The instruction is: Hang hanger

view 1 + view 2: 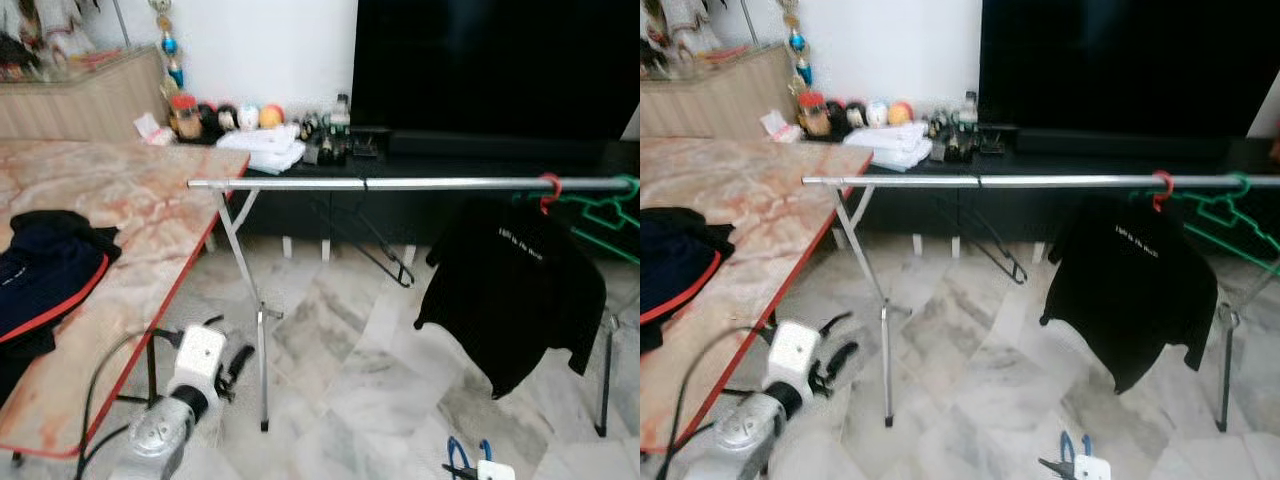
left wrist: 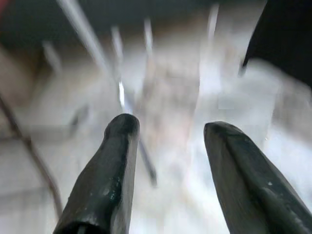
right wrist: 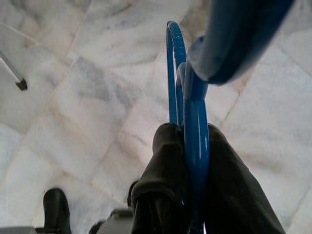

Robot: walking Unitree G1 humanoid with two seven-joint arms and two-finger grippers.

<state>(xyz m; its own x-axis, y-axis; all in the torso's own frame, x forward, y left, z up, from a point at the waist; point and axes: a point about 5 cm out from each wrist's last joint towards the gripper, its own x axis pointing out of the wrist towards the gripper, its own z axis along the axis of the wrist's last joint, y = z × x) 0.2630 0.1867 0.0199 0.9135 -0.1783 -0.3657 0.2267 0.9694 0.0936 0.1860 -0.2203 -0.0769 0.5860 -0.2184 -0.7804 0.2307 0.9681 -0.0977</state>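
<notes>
Right tool (image 3: 187,146) grips blue hanger (image 3: 187,92), low over floor; not yet on rail (image 1: 400,184) (already w/ black shirt (image 1: 515,290)). Left tool (image 2: 168,131) open, moving.

Head stereo pair looking forward-down, sharing rail (image 1: 400,184) and table (image 1: 140,200), wrist cameras close along fingers, facing marble floor (image 3: 97,87)

Your left arm (image 1: 165,425) is silver metal, capped by a white boxy wrist block and trailed by a black cable (looping back); each gripper's fingers (image 2: 105,180) are long, black, round-tipped.
</notes>
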